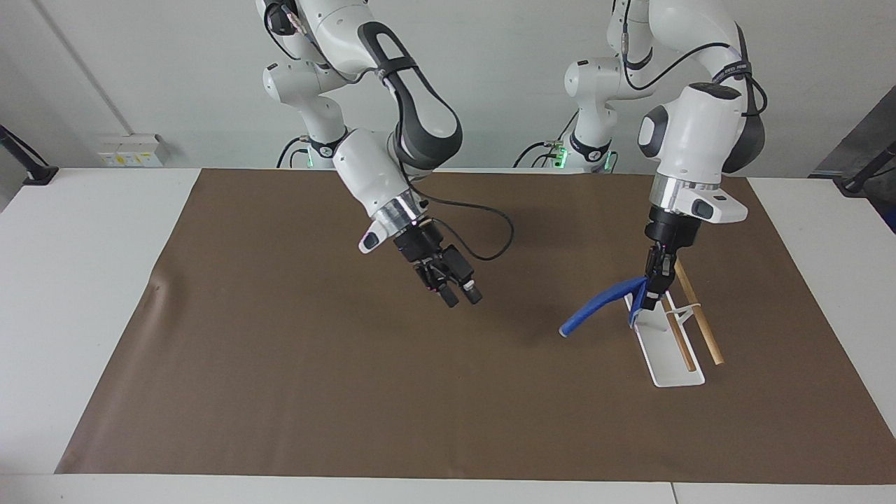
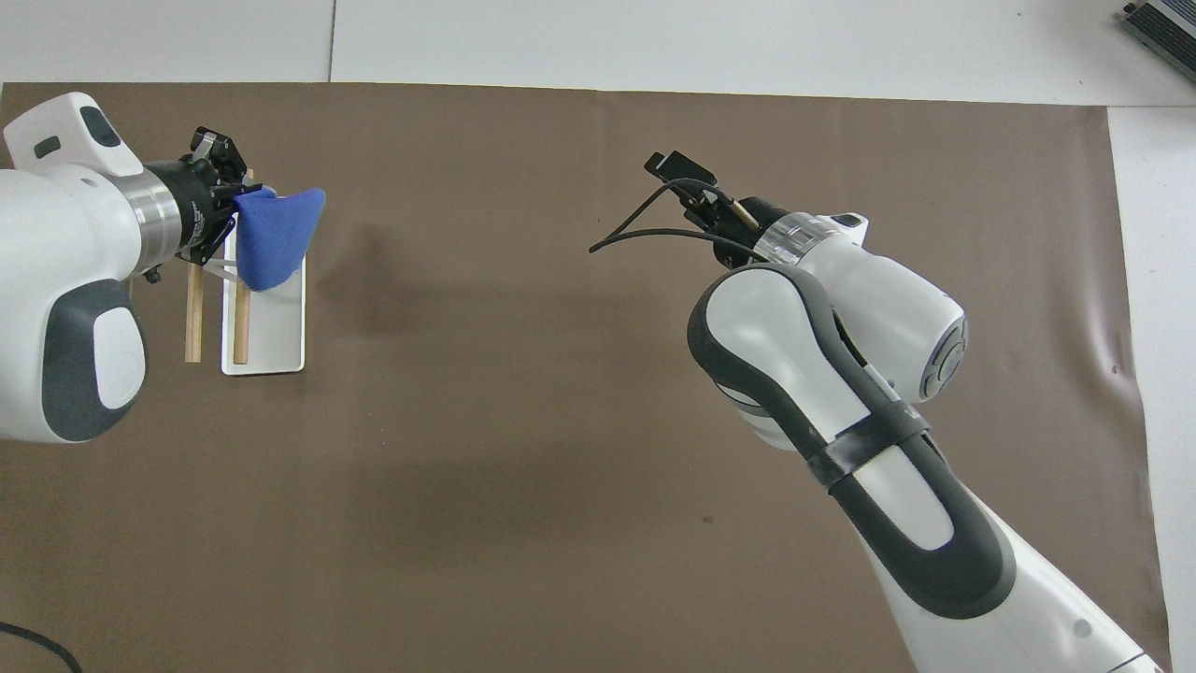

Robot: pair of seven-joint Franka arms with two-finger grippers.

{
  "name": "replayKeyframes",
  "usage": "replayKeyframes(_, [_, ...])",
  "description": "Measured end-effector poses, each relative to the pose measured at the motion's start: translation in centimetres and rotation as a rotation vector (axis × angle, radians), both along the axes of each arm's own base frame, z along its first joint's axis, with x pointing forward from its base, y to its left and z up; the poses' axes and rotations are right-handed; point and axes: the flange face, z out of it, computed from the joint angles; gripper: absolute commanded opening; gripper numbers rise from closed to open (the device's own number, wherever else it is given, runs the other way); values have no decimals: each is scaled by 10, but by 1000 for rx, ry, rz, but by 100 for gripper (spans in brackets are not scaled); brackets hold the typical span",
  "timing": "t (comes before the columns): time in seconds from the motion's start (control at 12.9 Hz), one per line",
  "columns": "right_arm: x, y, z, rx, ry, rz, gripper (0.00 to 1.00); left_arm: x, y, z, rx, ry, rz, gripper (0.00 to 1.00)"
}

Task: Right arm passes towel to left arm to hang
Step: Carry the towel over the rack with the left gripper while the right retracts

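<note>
The blue towel (image 1: 600, 308) (image 2: 276, 238) hangs from my left gripper (image 1: 649, 297) (image 2: 234, 201), which is shut on one of its edges. It trails sideways toward the middle of the table. Gripper and towel are in the air over the end of the white rack (image 1: 665, 353) (image 2: 280, 346) that lies farther from the robots, by its two wooden rods (image 1: 696, 318) (image 2: 193, 318). My right gripper (image 1: 462, 298) (image 2: 687, 182) is open and holds nothing. It hovers over the middle of the brown mat (image 1: 280, 350), well apart from the towel.
The brown mat (image 2: 561, 467) covers most of the white table (image 1: 70, 280). A black cable (image 1: 490, 238) loops beside my right wrist. My two white arms with green base lights (image 1: 318, 143) stand at the robots' edge.
</note>
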Motion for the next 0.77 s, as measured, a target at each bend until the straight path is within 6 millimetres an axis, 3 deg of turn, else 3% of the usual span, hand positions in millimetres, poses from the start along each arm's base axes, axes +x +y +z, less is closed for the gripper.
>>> replayKeyframes(0.23, [13, -25, 0, -193, -28, 146, 100, 0, 31, -7, 45, 57, 17, 0])
replayKeyframes(0.54, [30, -89, 4, -462, 1, 326, 100, 3, 61, -3, 150, 50, 17, 0])
replayKeyframes(0.77, [33, -125, 6, -612, 76, 424, 100, 5, 74, 8, 248, 58, 3, 0])
